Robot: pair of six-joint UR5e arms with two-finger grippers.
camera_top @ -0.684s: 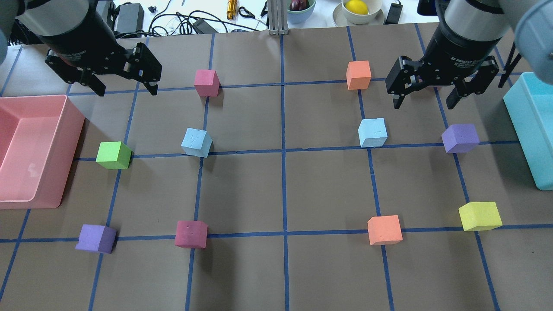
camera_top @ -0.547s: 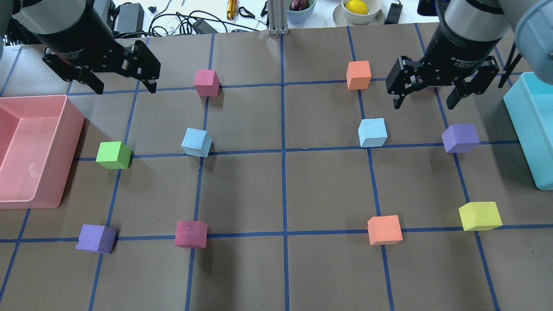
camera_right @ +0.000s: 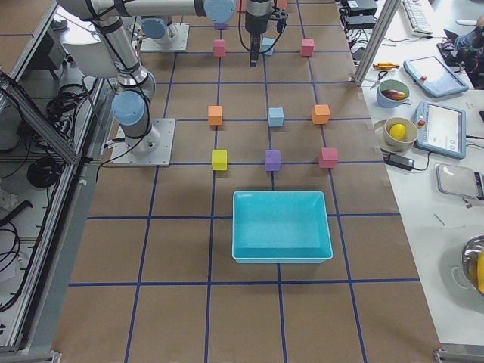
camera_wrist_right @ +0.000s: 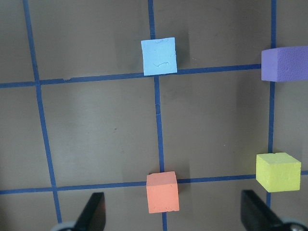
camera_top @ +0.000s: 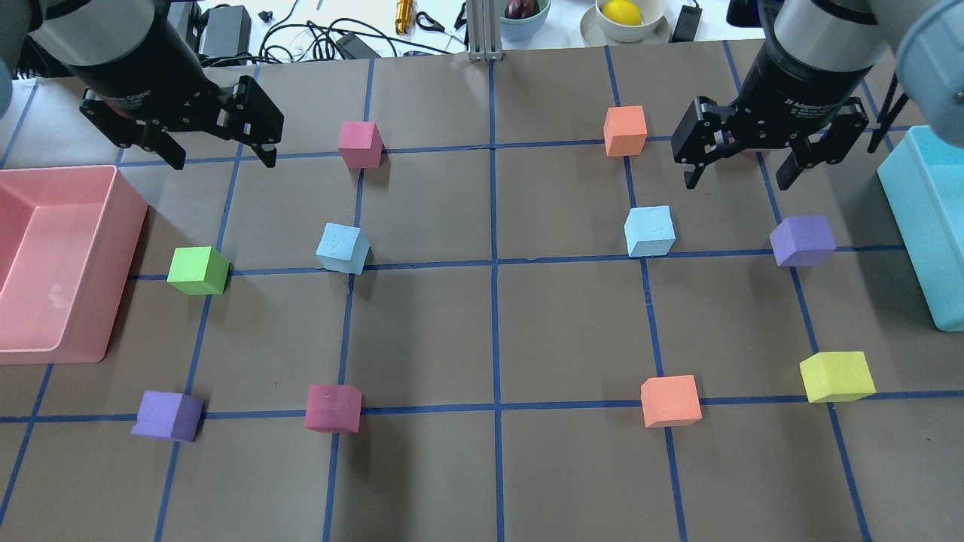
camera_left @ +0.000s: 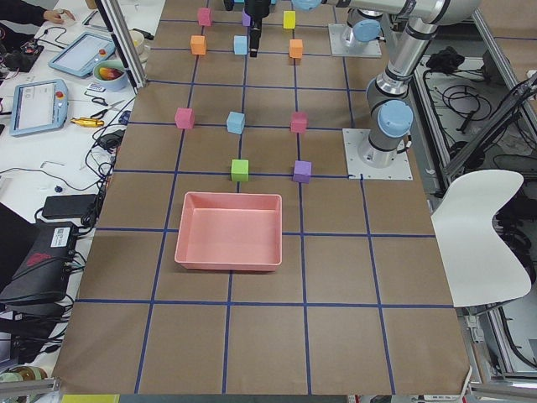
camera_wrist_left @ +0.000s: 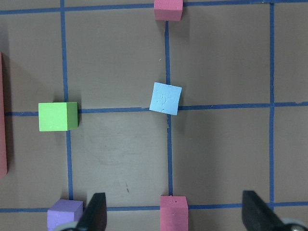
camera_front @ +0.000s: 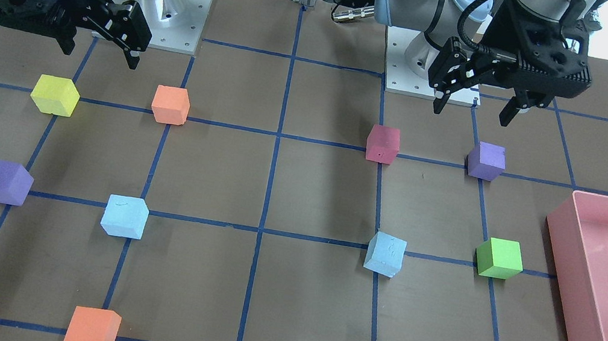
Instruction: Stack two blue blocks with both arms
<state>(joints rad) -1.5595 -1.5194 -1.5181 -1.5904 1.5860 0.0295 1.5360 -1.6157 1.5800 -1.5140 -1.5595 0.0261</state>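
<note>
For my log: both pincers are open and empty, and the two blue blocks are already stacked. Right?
No: the overhead view shows left blue block and right blue block lying apart, unstacked. Left pincer and right pincer are open, empty.

The brown desk (camera_top: 422, 339), gridded with blue tape (camera_top: 495, 226), carries scattered coloured cubes (camera_top: 197, 271), among them one blue block (camera_top: 343, 248) and, well apart, a second blue block (camera_top: 649, 230). A pink tray (camera_top: 124, 233) and a teal bin (camera_top: 925, 233) sit at opposite ends.

Robotics lab: taped-grid bench (camera_top: 572, 331), teach pendant (camera_right: 446, 125) & loose cables (camera_top: 309, 34) on side desk (camera_right: 423, 198).
</note>
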